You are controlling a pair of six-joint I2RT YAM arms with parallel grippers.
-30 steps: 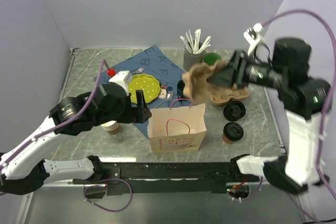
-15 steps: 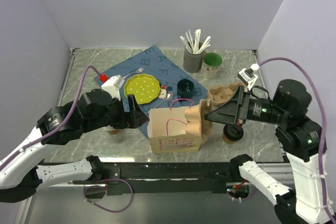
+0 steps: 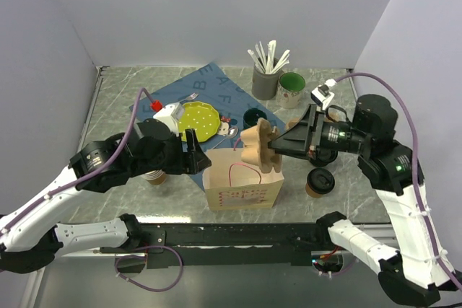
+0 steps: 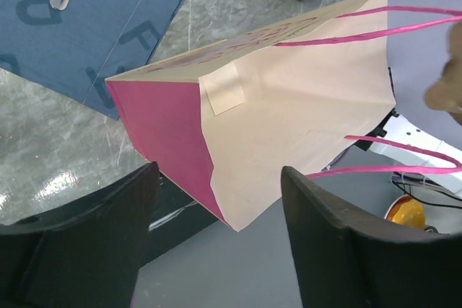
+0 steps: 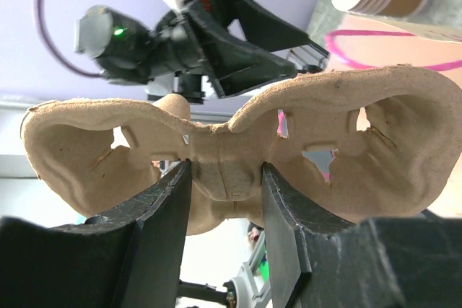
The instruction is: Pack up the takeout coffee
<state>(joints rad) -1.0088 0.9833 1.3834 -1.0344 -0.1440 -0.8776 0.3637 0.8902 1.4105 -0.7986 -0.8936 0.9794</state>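
Spreading across the top view, the grey marbled counter (image 3: 115, 106) carries a blue lettered mat (image 3: 216, 88) toward 12 o'clock. A tan paper bag (image 3: 243, 185) with pink handles stands open at 6 o'clock, near the front edge. The left fingers (image 4: 79, 250) sit at the bag's 9 o'clock. In the left wrist view they stand wide apart, with the bag's pink-sided corner between them and neither finger seen touching it.

Above the bag's mouth, toward its 1 o'clock, hangs a moulded pulp carrier (image 3: 258, 146), tipped up on edge. The right fingers (image 5: 155, 236) are closed on its middle ridge. Whether its lower edge is inside the bag cannot be told.

A yellow plate (image 3: 198, 120) lies on the mat at the bag's 11 o'clock. A grey holder (image 3: 264, 83) of white cutlery stands at 12 o'clock, with a green-lined mug (image 3: 291, 89) just beside it at its 3 o'clock. A stack of cups (image 3: 153, 175) shows under the left arm at the bag's 9 o'clock.

Smallest, the coffee (image 3: 320, 181) stands upright on the counter at the bag's 3 o'clock, with its black lid on. It is clear of the bag and nothing holds it.
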